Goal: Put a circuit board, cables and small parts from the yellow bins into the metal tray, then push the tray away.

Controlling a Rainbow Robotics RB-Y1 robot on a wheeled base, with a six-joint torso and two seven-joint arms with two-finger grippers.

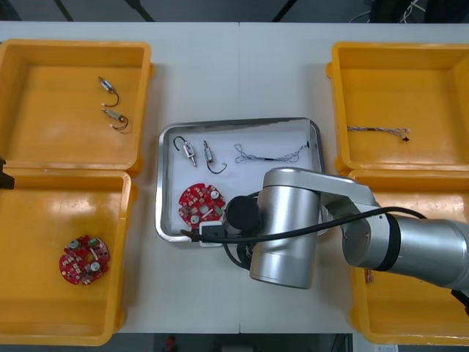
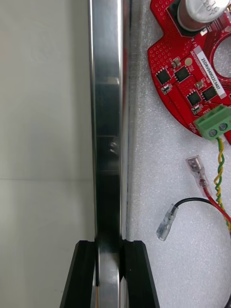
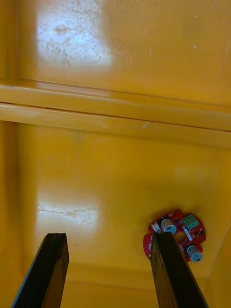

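Note:
The metal tray (image 1: pixel 167 183), white inside, lies mid-table between the yellow bins. It holds a round red circuit board (image 1: pixel 201 204), two small metal parts (image 1: pixel 187 149), and a twisted cable (image 1: pixel 271 154). My right gripper (image 2: pixel 109 269) is shut on the tray's rim (image 2: pixel 108 120), one finger on each side of it, near the circuit board (image 2: pixel 187 72) and its red and yellow cable (image 2: pixel 216 187). My right arm (image 1: pixel 286 224) covers the tray's near edge. My left gripper (image 3: pixel 108 269) hangs open over the near left bin (image 1: pixel 29 220), above another circuit board (image 3: pixel 175 233).
The far left bin (image 1: pixel 44 125) holds two small metal parts (image 1: pixel 110 86). A cable (image 1: pixel 377 130) lies in the far right bin (image 1: pixel 440 88). The near left bin's circuit board (image 1: pixel 83 259) sits towards its front. Bare table lies beyond the tray's far edge.

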